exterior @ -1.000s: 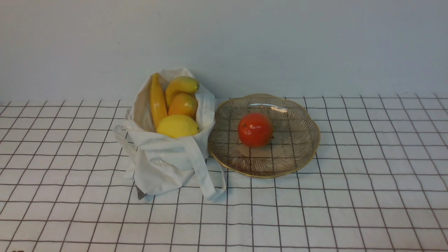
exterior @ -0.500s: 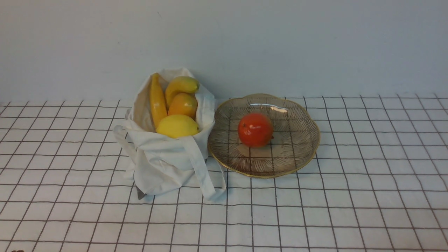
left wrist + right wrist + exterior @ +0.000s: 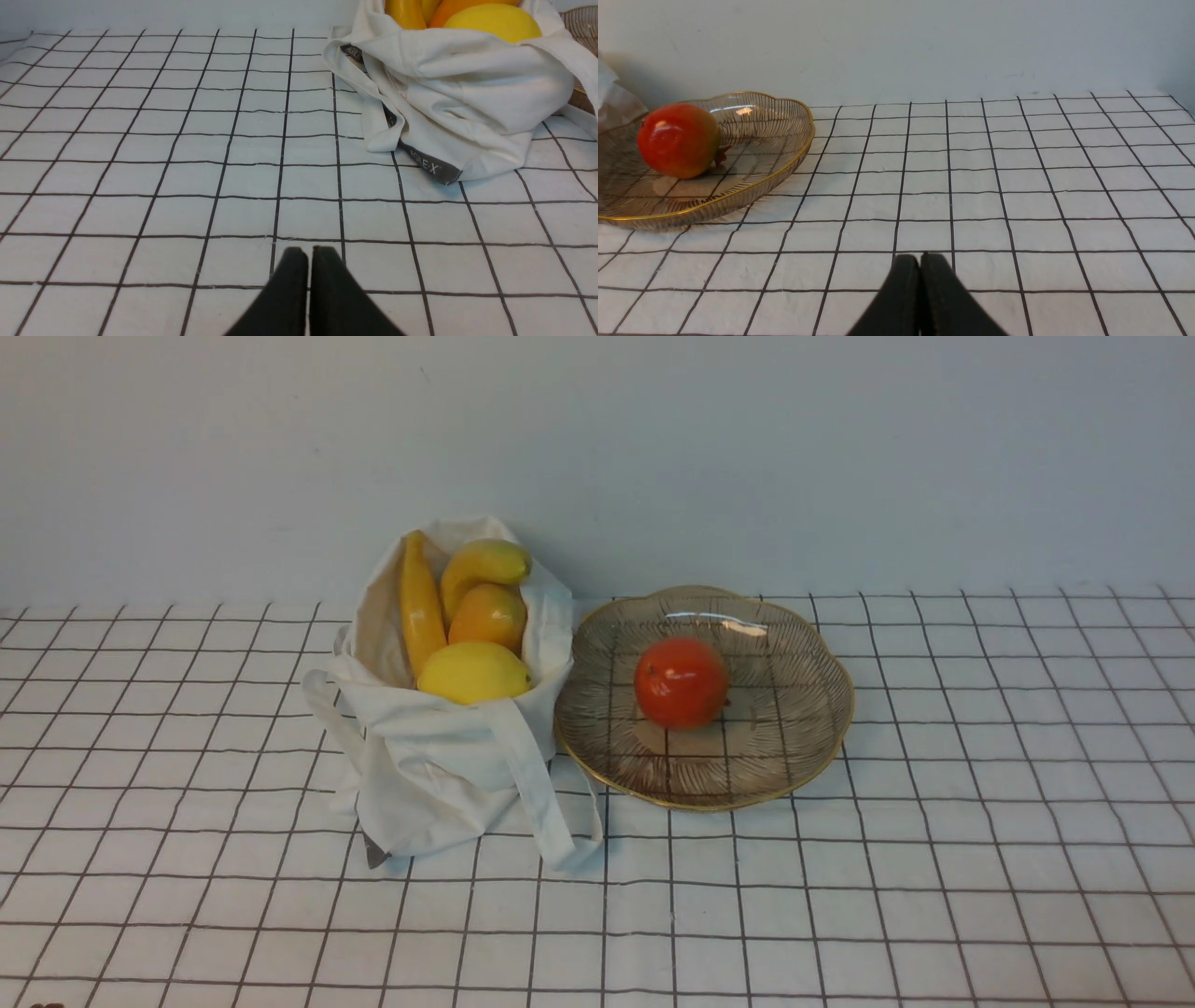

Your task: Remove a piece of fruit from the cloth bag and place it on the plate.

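One label (grey (image 3: pixel 430 165), "AGILE·X") on cloth bag (image 3: pixel 467 107)

We seem to face a staged test bench, not a home: a white cloth with a black grid (image 3: pixel 934 859) covers the table, a bare pale grey wall (image 3: pixel 747 448) closes it off, and nothing household surrounds it.

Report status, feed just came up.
Left gripper and right gripper shut, empty. Pomegranate on plate. Lemon tops cloth bag. Nothing obstructing.
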